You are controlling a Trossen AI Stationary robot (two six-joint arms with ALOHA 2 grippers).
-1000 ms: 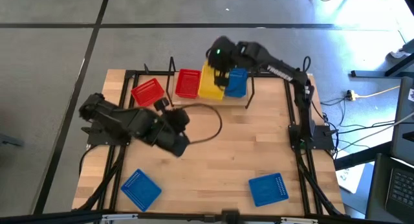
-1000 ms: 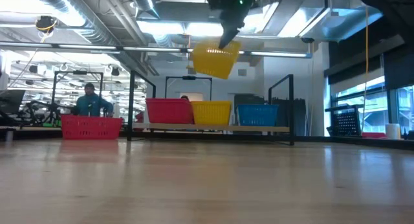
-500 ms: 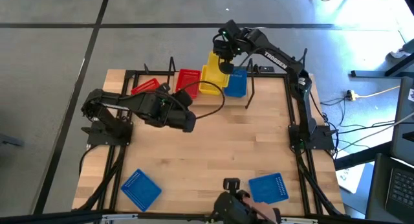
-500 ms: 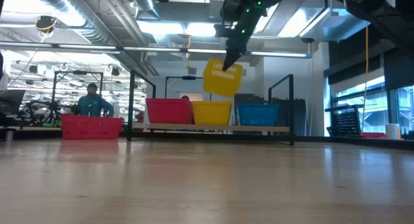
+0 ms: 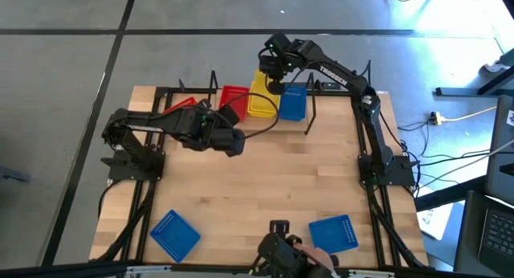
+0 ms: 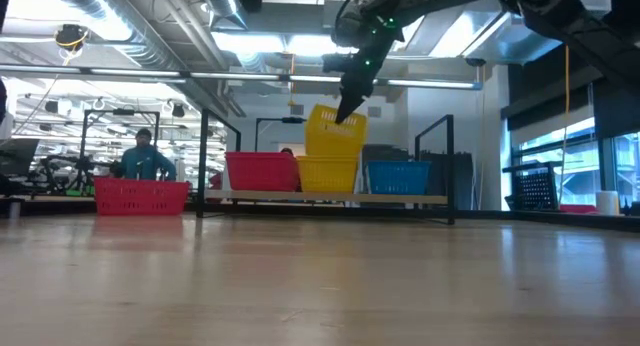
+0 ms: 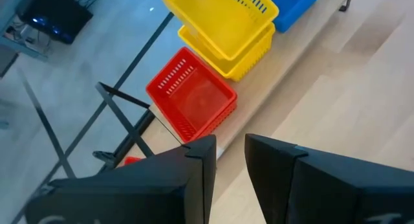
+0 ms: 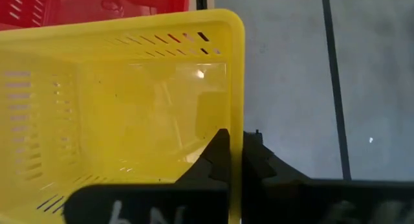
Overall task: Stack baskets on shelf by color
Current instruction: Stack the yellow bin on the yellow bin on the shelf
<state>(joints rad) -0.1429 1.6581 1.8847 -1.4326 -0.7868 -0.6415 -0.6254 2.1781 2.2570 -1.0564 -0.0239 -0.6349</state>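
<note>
On the shelf (image 6: 430, 198) at the table's far edge stand a red basket (image 5: 233, 100), a yellow basket (image 6: 327, 174) and a blue basket (image 5: 293, 103). My right gripper (image 6: 350, 104) is shut on a second yellow basket (image 6: 335, 132), slightly tilted right over the shelf's yellow one; whether they touch I cannot tell. My left gripper (image 5: 233, 141) hovers open over the table in front of the red basket (image 7: 192, 94), holding nothing. Another red basket (image 6: 140, 196) rests on the table at the far left. My right gripper pinches the rim of one side wall (image 8: 237, 130) of the held yellow basket, one finger (image 8: 217, 153) inside the basket and one outside. The fingers slant down from the far right side. The basket hangs below them, open side up, a little tilted.
Two blue baskets (image 5: 174, 234) (image 5: 332, 232) stand open side up near the table's near edge. A dark object (image 5: 281, 252) shows at the near edge between them. Black upright rods (image 5: 214, 81) frame the shelf. A person (image 6: 140, 158) sits in the room beyond.
My right gripper has carried the yellow basket down onto the spot above the shelf's yellow basket, and the basket has come nearer to level. My left gripper has swung toward the far edge, nearer the shelf's red basket, staying open.
</note>
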